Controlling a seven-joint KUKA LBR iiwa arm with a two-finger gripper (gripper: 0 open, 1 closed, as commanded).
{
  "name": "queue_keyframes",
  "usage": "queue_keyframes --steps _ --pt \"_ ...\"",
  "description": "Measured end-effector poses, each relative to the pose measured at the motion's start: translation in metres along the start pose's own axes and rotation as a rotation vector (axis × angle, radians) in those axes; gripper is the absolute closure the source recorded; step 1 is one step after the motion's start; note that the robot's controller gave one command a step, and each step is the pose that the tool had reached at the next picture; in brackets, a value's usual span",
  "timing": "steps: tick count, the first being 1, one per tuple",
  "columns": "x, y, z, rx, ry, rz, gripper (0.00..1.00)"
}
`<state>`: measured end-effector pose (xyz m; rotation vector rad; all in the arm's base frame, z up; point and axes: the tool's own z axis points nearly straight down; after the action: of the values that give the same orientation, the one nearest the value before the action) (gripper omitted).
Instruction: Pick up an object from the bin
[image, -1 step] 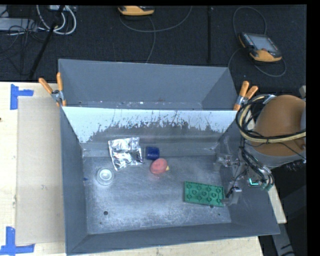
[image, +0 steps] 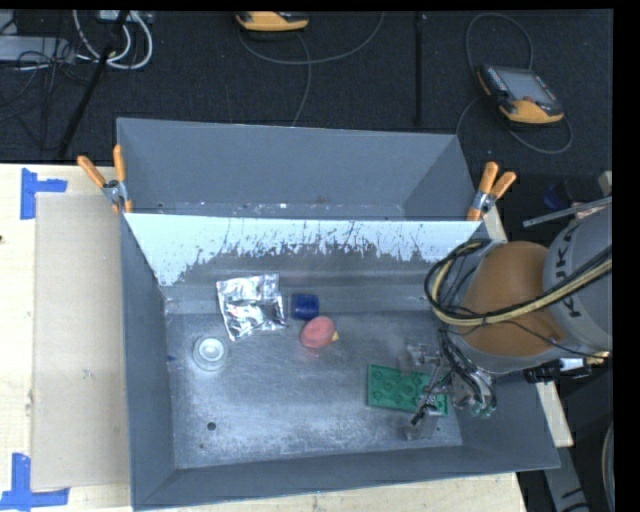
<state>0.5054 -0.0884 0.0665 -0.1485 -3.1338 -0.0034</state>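
Orange-capped wrist (image: 505, 300) low, gripper (image: 429, 408) over green studded plate (image: 390, 387)

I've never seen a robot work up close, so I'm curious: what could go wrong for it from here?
The flat green studded plate lies flat on the bin floor, and the gripper sits at its right edge, so it might slide away rather than lift. Both are close to the grey metal bin's right wall, so the arm could possibly bump it.
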Motion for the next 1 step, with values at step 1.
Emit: queue_keyframes --steps 1 --pt "-0.0023 -0.0002 -0.0048 0.002 -0.007 -0.005 1.00"
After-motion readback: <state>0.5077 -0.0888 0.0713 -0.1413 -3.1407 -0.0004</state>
